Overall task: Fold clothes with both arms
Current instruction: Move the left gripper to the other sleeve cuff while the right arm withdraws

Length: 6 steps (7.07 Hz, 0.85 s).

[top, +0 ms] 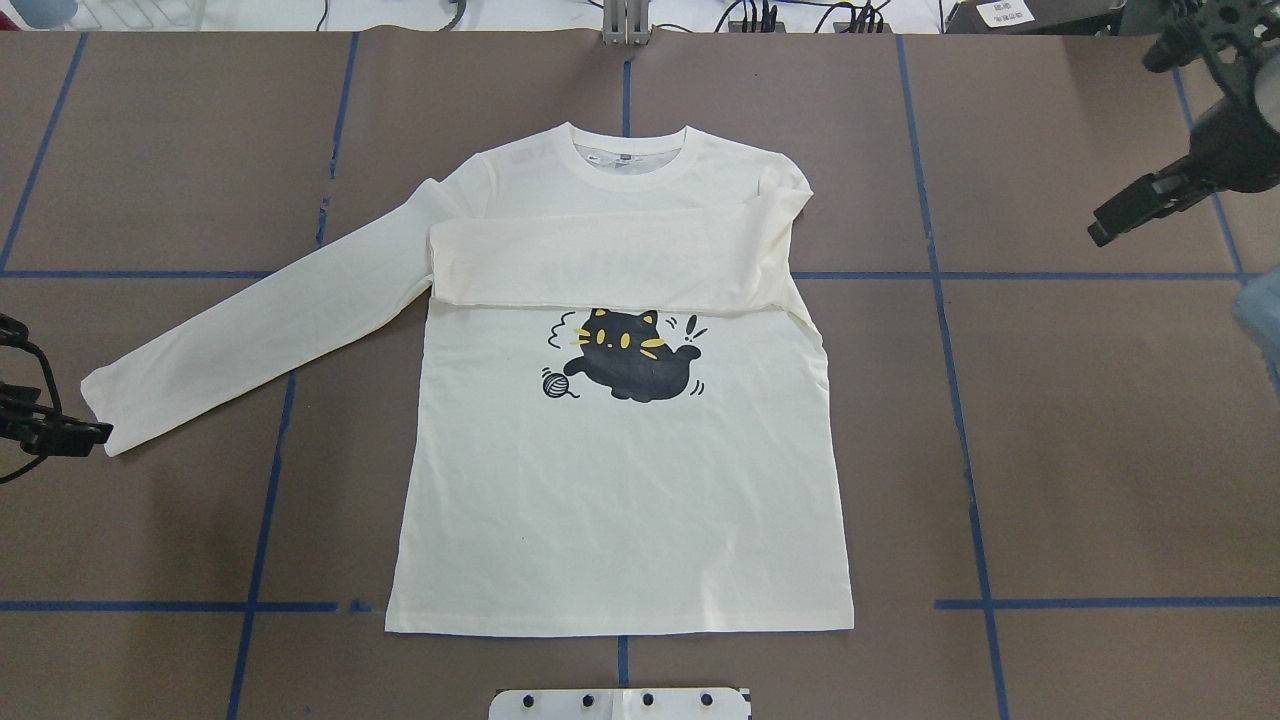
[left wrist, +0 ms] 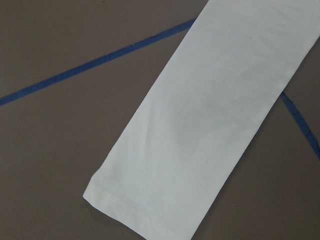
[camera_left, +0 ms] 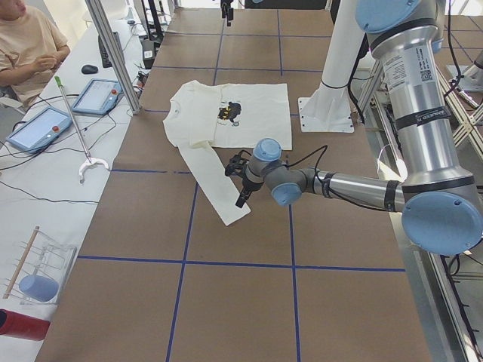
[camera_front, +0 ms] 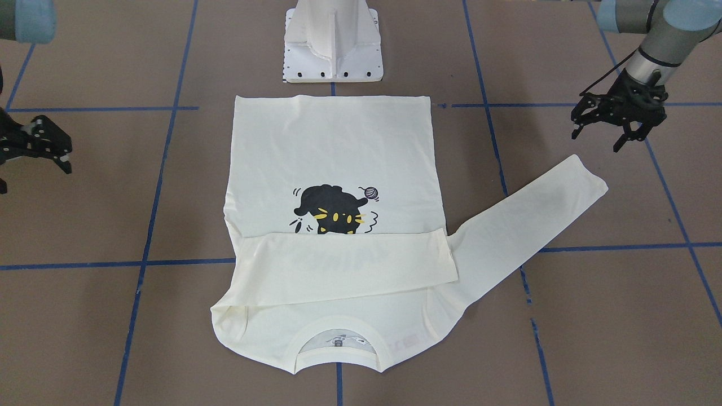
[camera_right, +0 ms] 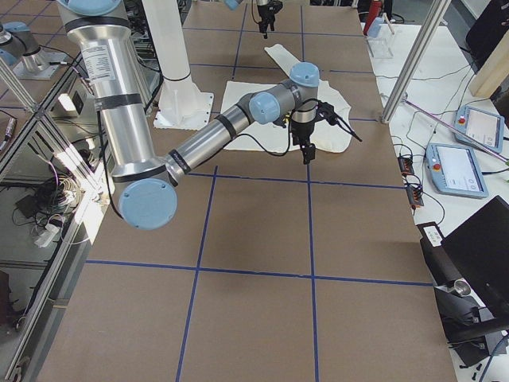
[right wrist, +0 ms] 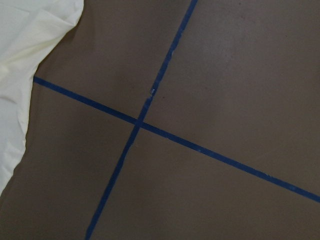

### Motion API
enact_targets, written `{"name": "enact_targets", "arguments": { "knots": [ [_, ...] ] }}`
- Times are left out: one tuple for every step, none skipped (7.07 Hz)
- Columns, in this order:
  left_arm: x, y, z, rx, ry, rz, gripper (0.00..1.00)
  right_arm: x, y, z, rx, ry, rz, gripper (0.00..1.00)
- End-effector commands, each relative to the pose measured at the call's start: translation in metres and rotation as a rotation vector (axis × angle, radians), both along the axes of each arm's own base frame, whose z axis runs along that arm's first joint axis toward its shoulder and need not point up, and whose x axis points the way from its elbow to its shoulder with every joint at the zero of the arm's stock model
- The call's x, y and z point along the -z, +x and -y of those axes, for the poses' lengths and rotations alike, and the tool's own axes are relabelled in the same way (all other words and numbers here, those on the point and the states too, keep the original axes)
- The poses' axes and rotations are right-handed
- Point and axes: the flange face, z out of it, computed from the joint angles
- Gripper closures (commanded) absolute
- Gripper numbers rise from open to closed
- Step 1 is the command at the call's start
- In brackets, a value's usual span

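both my grippers are spread and empty; one sleeve is folded in, one is not yet.

from my left: my left gripper (camera_front: pixel 595 141) hangs with its jaws apart, holding nothing, just beside the cuff (left wrist: pixel 125 205) of the outstretched left sleeve (top: pixel 260 330). i judge that sleeve is the next piece to take, since it lies straight out across the brown table (top: pixel 1050 450), away from the body. the cream long-sleeved t-shirt (top: pixel 620 480) lies flat in the middle, cat print (top: pixel 625 355) up, collar (top: pixel 628 165) on the side away from my base. its right sleeve (top: pixel 600 265) is already laid across the chest just above the cat, which keeps the bundle narrow. far to my right, my right gripper (camera_front: pixel 35 172) hovers released and empty, well apart from the shoulder, which i read as keeping clear of the cloth.
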Motion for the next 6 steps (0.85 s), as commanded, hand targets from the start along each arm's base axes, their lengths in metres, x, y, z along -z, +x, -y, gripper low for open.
{"name": "enact_targets", "arguments": {
  "knots": [
    [-0.037,0.02,-0.008,-0.002,0.006,0.039,0.09,-0.015,0.038,-0.027,0.0,0.006,0.013,0.0],
    [-0.041,0.026,-0.009,-0.016,0.006,0.042,0.19,-0.017,0.038,-0.026,-0.002,0.002,0.011,0.0],
    [-0.041,0.03,-0.011,-0.026,0.007,0.041,0.22,-0.018,0.038,-0.027,-0.003,0.001,0.01,0.0],
    [-0.04,0.033,-0.013,-0.036,0.008,0.04,0.22,-0.018,0.039,-0.026,-0.004,0.002,0.008,0.0],
    [-0.041,0.034,-0.013,-0.037,0.007,0.041,0.22,-0.018,0.039,-0.026,-0.005,0.001,0.009,0.0],
    [-0.045,0.038,-0.015,-0.046,0.004,0.048,0.22,-0.018,0.042,-0.026,-0.01,0.0,0.008,0.0]
  ]
}}
